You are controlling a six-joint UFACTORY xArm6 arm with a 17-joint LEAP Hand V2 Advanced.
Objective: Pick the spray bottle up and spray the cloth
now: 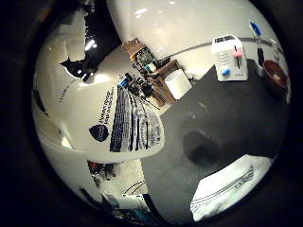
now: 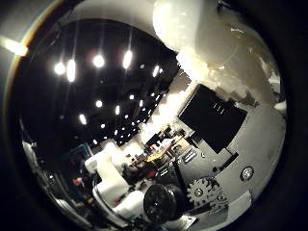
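The white spray bottle (image 1: 118,113), with a dark printed label, fills much of the little finger side view and lies close against my palm. It hangs above the dark grey table (image 1: 227,118), and a shadow falls on the table beneath. The bottle's white neck and spray head (image 2: 207,38) show in the thumb side view. My right hand (image 2: 211,183) shows there as black, grey and geared parts curled beside the bottle. The white cloth (image 1: 227,189), with thin dark stripes, lies flat on the table below the bottle.
A white toaster-like appliance (image 1: 229,59) with red and blue knobs stands at the table's far side. Beside it is a brown bowl (image 1: 277,75). A white box (image 1: 179,84) sits past the table's edge, among room clutter.
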